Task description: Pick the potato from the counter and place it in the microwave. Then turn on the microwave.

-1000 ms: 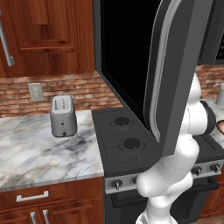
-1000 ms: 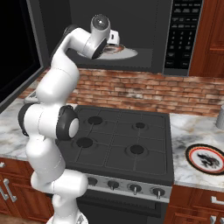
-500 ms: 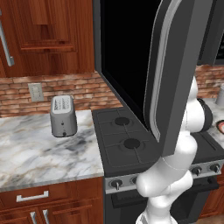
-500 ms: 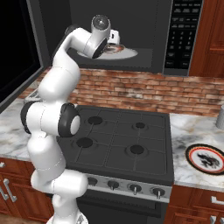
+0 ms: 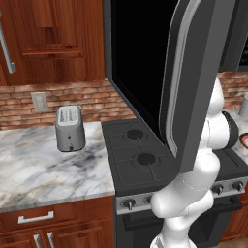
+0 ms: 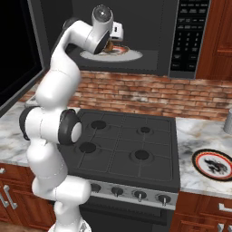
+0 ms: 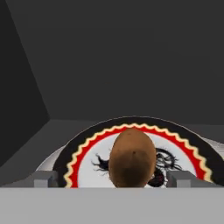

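The brown potato point(image 7: 132, 157) lies on a white plate with a red and yellow rim point(image 7: 83, 151), inside the dark microwave point(image 7: 109, 57). My gripper point(image 7: 113, 180) is open. Its fingertips point(image 7: 43, 178) stand apart on either side of the potato, with a gap on each side. From the right base view the hand point(image 6: 116, 31) reaches into the microwave cavity over the potato point(image 6: 110, 45) and the glass turntable point(image 6: 133, 55). The microwave door point(image 5: 193, 82) hangs wide open, with its silver handle point(image 5: 175, 111) toward me. The marble counter point(image 5: 43, 169) lies to the left of the stove.
Below the microwave is a black gas stovetop point(image 6: 122, 145). A silver toaster point(image 5: 70, 128) stands on the left counter. A second patterned plate point(image 6: 213, 164) lies on the right counter point(image 6: 199, 131). The open door point(image 6: 18, 54) blocks the space on the arm's left.
The arm's elbow has shifted slightly while the hand stays inside the microwave. The potato rests on the plate, free of the fingers.
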### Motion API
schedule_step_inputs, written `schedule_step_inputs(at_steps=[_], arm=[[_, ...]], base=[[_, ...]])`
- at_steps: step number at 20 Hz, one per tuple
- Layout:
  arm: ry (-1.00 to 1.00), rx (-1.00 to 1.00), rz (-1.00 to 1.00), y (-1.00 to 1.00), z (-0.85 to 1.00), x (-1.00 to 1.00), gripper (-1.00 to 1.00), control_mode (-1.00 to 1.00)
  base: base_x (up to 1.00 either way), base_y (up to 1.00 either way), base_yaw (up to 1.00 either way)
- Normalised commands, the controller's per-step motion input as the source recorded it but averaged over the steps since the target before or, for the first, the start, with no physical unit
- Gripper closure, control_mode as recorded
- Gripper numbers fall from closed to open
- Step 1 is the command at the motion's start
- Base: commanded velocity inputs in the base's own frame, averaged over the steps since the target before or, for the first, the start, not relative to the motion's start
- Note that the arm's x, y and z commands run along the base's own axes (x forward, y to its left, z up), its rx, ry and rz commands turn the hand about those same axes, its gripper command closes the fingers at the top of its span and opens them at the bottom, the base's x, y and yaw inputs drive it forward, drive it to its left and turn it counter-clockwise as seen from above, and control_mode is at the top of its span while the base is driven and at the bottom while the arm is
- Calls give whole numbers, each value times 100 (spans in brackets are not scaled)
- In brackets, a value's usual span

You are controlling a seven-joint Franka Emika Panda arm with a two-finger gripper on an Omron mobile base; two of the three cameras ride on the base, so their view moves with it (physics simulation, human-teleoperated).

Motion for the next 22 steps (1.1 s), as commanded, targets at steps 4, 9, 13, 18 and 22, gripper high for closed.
schedule_step_inputs(at_steps=[4,9,13,18,22], arm=[[-5,-2,0,0,2,-57,-100,-100],[-10,0,0,0,3,-86,-100,-100],[-17,-2,0,-2,19,-100,-100,-100],[-13,-3,0,-17,11,-100,-100,-100],[-2,-1,-1,-20,3,-100,-100,-100]], base=[[0,0,0],[0,0,0],[0,0,0],[0,0,0],[0,0,0]])
